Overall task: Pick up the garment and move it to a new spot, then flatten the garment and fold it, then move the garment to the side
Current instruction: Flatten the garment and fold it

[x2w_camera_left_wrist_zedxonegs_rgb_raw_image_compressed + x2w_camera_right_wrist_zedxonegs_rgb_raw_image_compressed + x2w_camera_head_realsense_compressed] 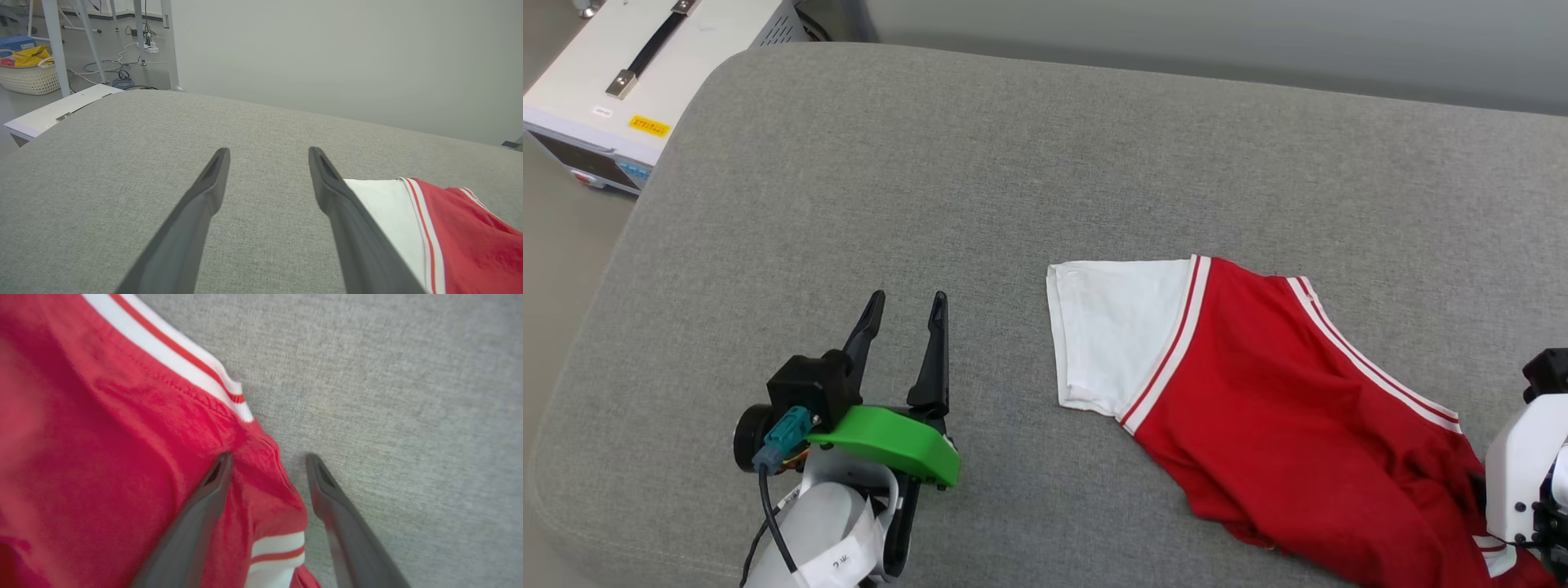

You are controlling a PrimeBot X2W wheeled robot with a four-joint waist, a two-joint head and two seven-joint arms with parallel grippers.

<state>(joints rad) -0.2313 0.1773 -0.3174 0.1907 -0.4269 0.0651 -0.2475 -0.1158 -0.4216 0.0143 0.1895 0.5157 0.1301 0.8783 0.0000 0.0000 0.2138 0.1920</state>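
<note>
Red cloth of the garment point(1258, 408) lies crumpled on the bench point(931, 163), just right of your spread, empty left end effector point(909, 296) and beneath your spread right end effector point(268, 455) straddling its edge, so treat lifting, flattening, folding and moving aside as probably outstanding.

garment point(1258, 392) on cushion point(1013, 147), left gripper point(909, 296) beside

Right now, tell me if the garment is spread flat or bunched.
Bunched. The garment lies rumpled on the grey cushion; only its white sleeve lies smooth, the red body creased.
</note>
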